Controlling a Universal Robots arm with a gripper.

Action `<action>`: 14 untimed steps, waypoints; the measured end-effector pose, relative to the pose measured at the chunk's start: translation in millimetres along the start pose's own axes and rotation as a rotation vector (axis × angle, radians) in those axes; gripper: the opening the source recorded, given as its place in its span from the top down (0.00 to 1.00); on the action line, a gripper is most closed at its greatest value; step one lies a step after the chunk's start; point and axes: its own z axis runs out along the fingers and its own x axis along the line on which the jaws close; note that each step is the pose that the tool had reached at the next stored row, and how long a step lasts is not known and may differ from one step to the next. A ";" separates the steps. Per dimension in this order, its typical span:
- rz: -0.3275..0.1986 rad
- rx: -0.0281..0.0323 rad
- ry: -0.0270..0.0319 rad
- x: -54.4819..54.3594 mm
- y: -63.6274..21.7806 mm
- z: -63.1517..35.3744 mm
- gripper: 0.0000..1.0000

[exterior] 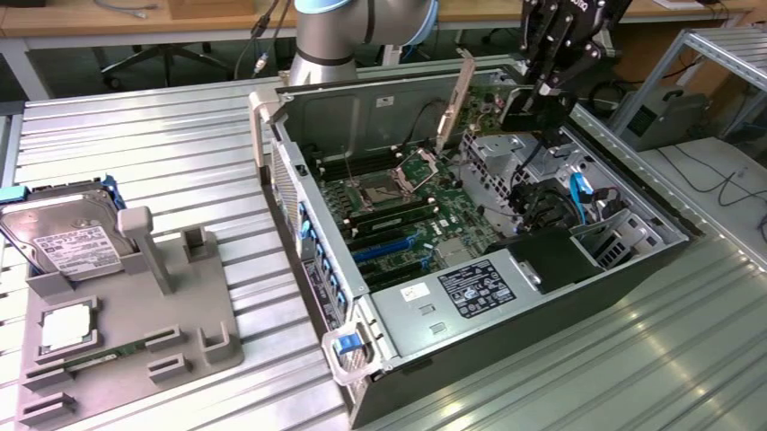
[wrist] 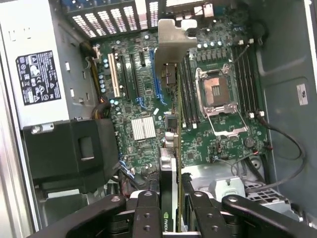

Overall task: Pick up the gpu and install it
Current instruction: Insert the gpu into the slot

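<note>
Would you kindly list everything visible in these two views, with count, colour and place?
computer case: one, black and silver, side open, on the table.
motherboard: one, green, inside the case.
power supply: one, silver with a black label, inside the case.
gpu: one, black with a silver bracket, above the motherboard, between the tool's fingers.
holder: one, grey, on the table at the exterior view's left.
hard drive: one, silver with a white label, on the holder.
square chip: one, silver, on the holder.
memory stick: one, green, on the holder.
table: one, ribbed silver metal.
arm: one, grey and blue, behind the case.
tool: one, black, shut on the gpu.
</note>
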 end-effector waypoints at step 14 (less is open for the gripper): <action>-0.011 0.0406 -0.0436 0.4 5.6 4.5 0.73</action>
